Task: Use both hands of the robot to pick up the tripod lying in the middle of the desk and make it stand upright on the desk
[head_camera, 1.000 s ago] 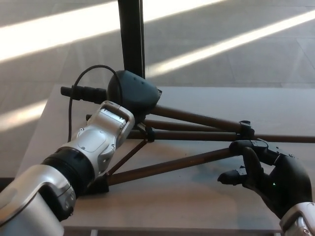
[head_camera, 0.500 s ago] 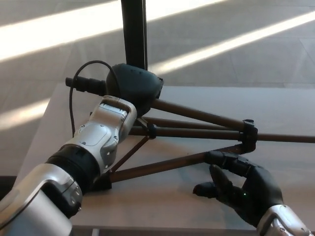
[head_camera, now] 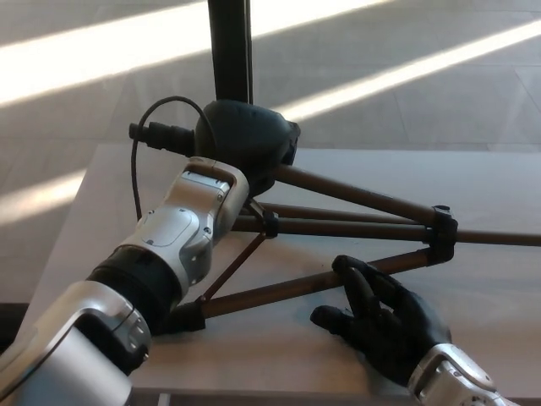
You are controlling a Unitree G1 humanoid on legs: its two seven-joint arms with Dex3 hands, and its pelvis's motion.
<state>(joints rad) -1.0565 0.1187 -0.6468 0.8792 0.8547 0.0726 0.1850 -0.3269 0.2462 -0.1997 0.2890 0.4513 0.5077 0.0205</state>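
The tripod [head_camera: 338,224] is lying on its side across the middle of the desk [head_camera: 499,182], its brown legs fanning out toward the left. The upper leg is running from its foot end down to a black clamp [head_camera: 441,233] near the right side, and two more legs are lying nearly level below it, one of them passing out of the picture at the right edge. The lowest leg is slanting from the clamp down to the left, ending in a black foot [head_camera: 182,319] near the front of the desk. A thin brace is crossing between the middle legs and the lowest one.

The left hand [head_camera: 245,144] is sitting over the foot end of the tripod, at the left where the legs spread apart. It is showing as a dark rounded shape from behind, and I cannot tell how its fingers are set or whether they are gripping anything. A black cable [head_camera: 139,161] is looping out from a plug at its wrist, and the white and grey forearm [head_camera: 173,245] is reaching up from the lower left corner.

The right hand [head_camera: 385,317] is resting low near the front right, just beside the lowest leg, with its fingers spread apart and holding nothing. Its fingertips are lying close to that leg, though I cannot tell if they are touching it.

A dark post [head_camera: 230,51] is standing behind the desk, and sunlit stripes are falling across the floor [head_camera: 406,51] beyond.
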